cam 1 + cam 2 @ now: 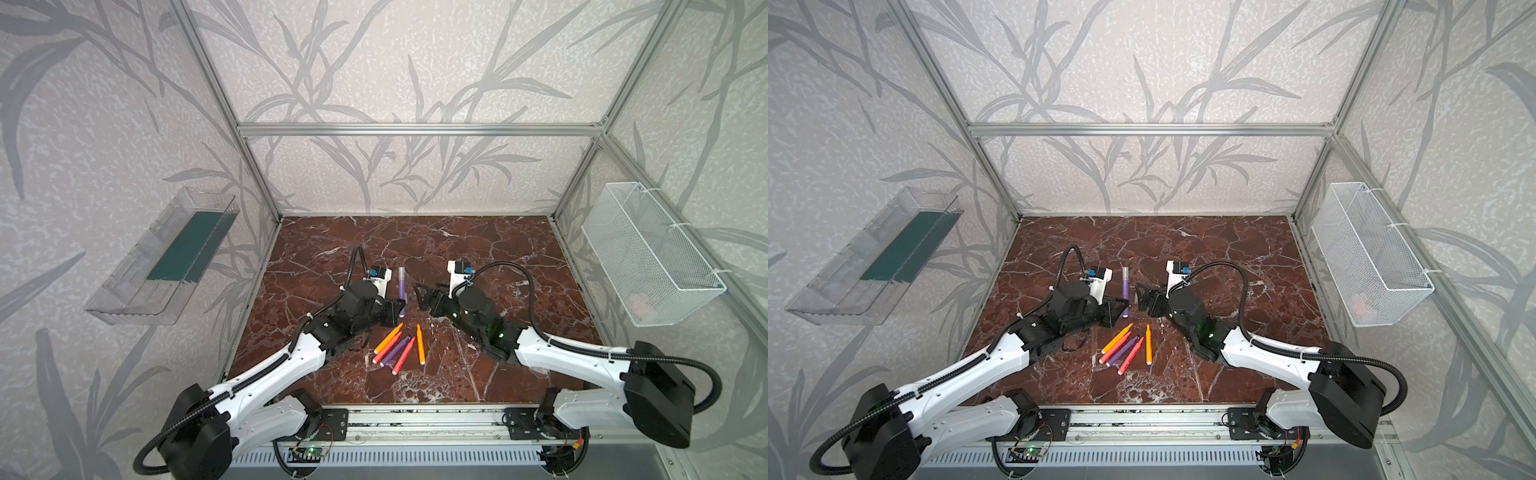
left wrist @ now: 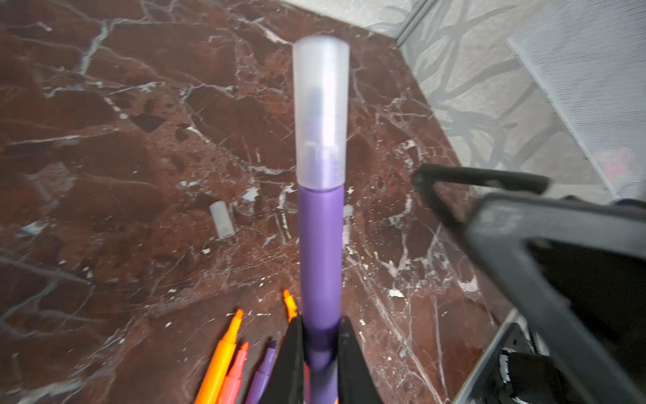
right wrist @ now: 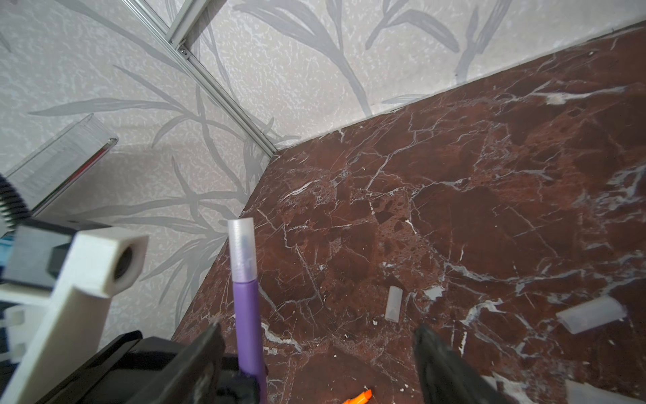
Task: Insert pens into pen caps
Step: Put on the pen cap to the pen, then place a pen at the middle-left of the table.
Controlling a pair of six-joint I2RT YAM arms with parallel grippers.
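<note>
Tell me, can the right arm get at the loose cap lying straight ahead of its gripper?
Probably yes. The right gripper is open and empty, the loose cap lies on bare table just beyond it, and the purple pen is off to one side.

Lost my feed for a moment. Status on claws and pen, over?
Left claw shut on purple pen, cap on. Right claw open, empty. Five uncapped pens lie on table, none blocking.

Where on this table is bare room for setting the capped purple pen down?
Looks bare: the table strip along the back wall, and the front strip before the rail. Crowded: the middle, holding five loose pens and scattered caps.
</note>
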